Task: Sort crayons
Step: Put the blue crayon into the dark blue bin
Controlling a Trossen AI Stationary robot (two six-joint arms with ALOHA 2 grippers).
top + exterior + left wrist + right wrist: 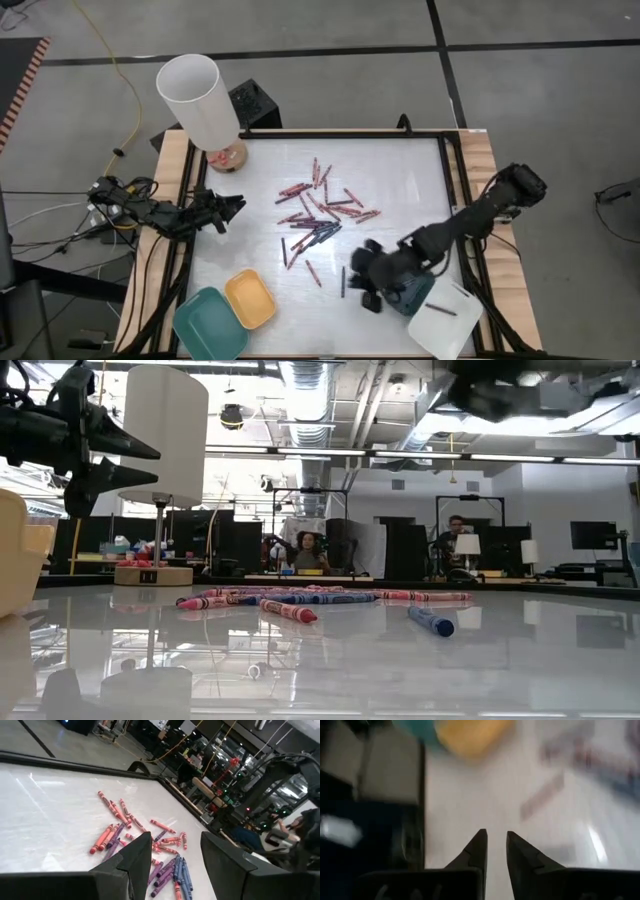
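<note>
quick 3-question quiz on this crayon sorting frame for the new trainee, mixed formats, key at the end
1. True or false: the white tray already holds a crayon.
2. Which gripper hangs beside the dark-blue tray? A) left gripper B) right gripper
3. Fill in: most of the crayons lie loose near the table's ____.

Key: 1 true; 2 B; 3 middle. The yellow tray and teal tray look empty, and neither gripper holds anything.

Crayons [318,212] lie mid-bench [400,180]; two trays [228,310] sit at the front left, lamp [200,100] behind.
</note>
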